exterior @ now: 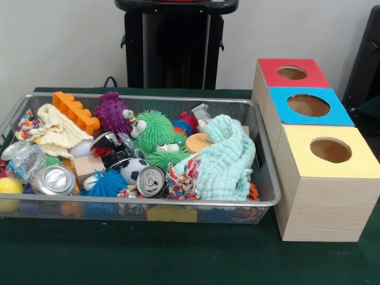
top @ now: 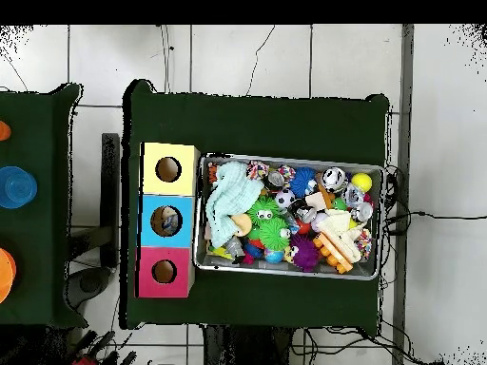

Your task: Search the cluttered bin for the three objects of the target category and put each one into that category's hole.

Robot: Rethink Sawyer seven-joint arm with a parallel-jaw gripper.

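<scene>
The bin [exterior: 264, 199] is sitting on the green counter [exterior: 178, 255], packed with toys, cloths and cans. One clear bottle [exterior: 24, 160] is lying at its left end. The red-topped box's hole [exterior: 291, 72] is standing empty. The end effector is showing in the overhead view only.

Green-clothed table [exterior: 178, 261] carries wire-mesh bin [exterior: 270, 199] at 9 o'clock; three wooden boxes in row at 3 o'clock: yellow-topped box [exterior: 326, 205], blue-topped box [exterior: 309, 107], red-topped box [exterior: 291, 72], seemingly touching.
</scene>
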